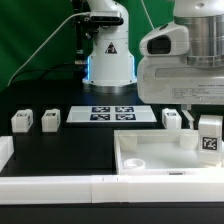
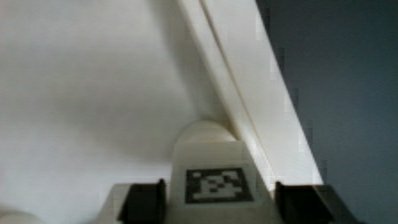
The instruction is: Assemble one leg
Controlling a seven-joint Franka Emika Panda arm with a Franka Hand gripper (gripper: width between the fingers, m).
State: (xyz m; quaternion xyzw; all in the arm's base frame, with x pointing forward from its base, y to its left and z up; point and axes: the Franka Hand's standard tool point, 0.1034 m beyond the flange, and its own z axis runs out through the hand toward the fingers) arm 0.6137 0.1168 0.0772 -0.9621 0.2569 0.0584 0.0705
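My gripper (image 1: 208,128) is shut on a leg (image 1: 209,142), a small white block with a black-and-white marker, and holds it over the right side of the white tabletop (image 1: 150,162). In the wrist view the leg (image 2: 215,158) stands between the dark fingers (image 2: 139,204) of the gripper (image 2: 222,206), above the tabletop's flat inside (image 2: 89,110) and next to its raised rim (image 2: 240,80). Three more legs stand on the black table: two at the exterior view's left (image 1: 22,121) (image 1: 50,119) and one (image 1: 172,118) behind the tabletop.
The marker board (image 1: 112,113) lies at the middle back, in front of the robot base (image 1: 108,55). A white block (image 1: 5,152) stands at the exterior view's left edge. A white rail (image 1: 60,186) runs along the front.
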